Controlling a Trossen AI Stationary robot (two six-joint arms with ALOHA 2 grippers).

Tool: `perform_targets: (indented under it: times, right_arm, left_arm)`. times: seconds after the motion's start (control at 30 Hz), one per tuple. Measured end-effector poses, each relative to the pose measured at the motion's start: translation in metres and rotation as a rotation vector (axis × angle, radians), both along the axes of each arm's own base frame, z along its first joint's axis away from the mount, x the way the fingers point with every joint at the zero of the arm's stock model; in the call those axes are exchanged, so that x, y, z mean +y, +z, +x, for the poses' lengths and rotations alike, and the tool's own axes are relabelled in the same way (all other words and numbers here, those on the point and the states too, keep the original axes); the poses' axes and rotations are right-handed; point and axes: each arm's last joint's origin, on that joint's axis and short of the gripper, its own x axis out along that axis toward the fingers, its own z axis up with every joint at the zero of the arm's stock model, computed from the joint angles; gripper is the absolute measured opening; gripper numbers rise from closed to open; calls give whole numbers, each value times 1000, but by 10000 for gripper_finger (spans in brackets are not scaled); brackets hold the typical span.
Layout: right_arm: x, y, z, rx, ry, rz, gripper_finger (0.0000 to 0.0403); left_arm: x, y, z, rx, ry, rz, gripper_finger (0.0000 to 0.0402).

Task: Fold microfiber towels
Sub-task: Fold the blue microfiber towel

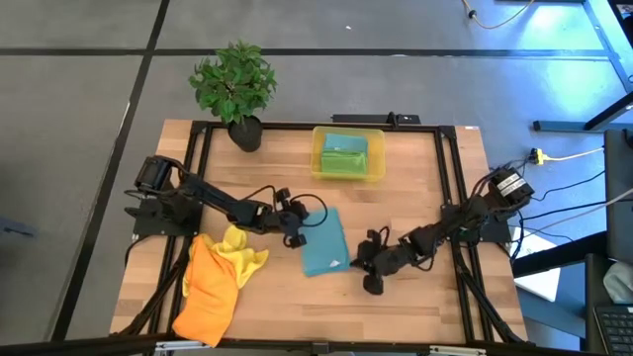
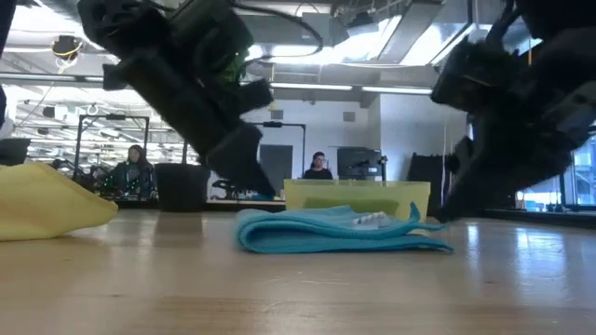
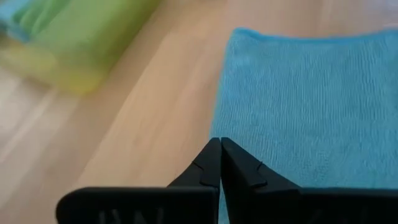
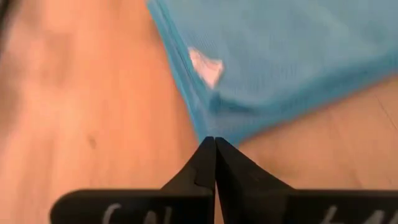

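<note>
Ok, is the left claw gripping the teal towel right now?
No. In the left wrist view the left claw is shut with nothing in it, at the edge of the teal towel.

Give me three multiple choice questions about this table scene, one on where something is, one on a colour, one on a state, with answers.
1. Where does the potted plant stand?
A. far left corner of the table
B. inside the bin
C. on the orange towel

2. What colour is the folded towel between the grippers?
A. orange
B. teal-blue
C. green

3. How are the left gripper and right gripper?
A. both shut, holding nothing
B. both wide open
C. one holding the towel

Answers: 1 A, high view shows it there. 2 B, every view shows teal-blue. 3 A, wrist views show fingers together, empty.
</note>
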Motion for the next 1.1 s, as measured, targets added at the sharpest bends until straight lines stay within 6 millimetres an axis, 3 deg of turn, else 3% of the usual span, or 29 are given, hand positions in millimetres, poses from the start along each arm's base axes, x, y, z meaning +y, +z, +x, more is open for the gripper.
perform_targets:
  times: [0.17,0.37,0.6,0.77,0.93,1.1]
  right_arm:
    - [12,1,-1,-48,63,-10,5]
    - [13,7,-1,-95,139,-108,5]
    - [6,15,7,-192,122,-227,25]
    - [4,18,10,-222,124,-237,43]
    - [3,18,10,-221,150,-278,59]
    - [4,19,10,-227,171,-284,70]
  left_arm:
    - [-14,28,2,-55,-81,25,10]
    - [-58,58,-7,-173,-285,-43,11]
    - [-110,42,-15,-154,-564,-153,12]
    - [-135,60,-21,-12,-497,67,12]
    - [-163,84,-8,80,-549,257,12]
    - [-171,64,4,210,-683,219,16]
